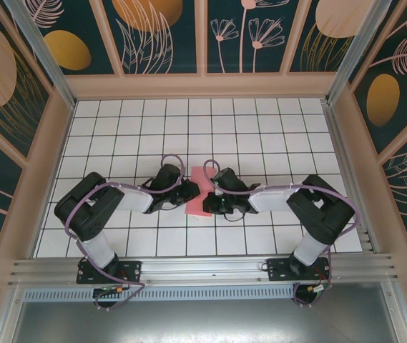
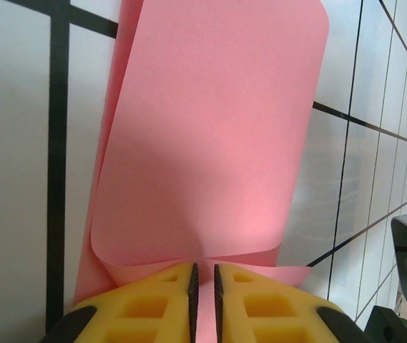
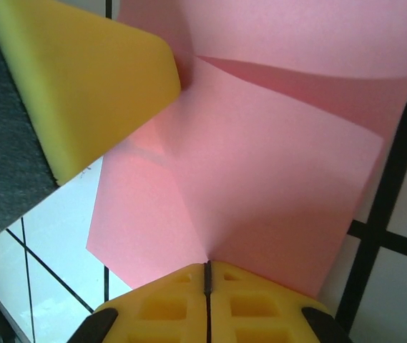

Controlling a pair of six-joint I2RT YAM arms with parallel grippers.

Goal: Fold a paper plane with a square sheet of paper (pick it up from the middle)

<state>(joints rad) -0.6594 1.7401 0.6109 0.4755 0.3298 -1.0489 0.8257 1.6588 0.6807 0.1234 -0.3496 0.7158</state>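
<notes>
From above, my two arms reach in from the near edge of the white tiled table (image 1: 189, 121) and meet at its middle. The square sheet of paper (image 1: 200, 187) sits right between them, salmon-pink and partly covered by my wrists. My left gripper (image 1: 189, 191) comes at it from the left and my right gripper (image 1: 214, 199) from the right, the two very close together.

In my left wrist view, the yellow fingers (image 2: 153, 307) stand almost together, with just a thin slit between them. A sliver of pink shows in that slit, so my left gripper (image 2: 203, 275) is pinched onto the near edge of the paper (image 2: 210, 143). From there the sheet curls up and over itself in a soft roll (no sharp crease on this side), and its far end is lifted off the tiles. A dark grey part sits at the right edge; I cannot tell what it belongs to.

In my right wrist view, my right gripper (image 3: 208, 270) has its fingers pressed flat together, clamped on the paper (image 3: 275, 164). A fold line runs from the seam up into the sheet. A yellow finger (image 3: 89, 78) of my left gripper presses against the paper at the upper left. The sheet buckles in shallow ridges between the two grips, above the grid.
</notes>
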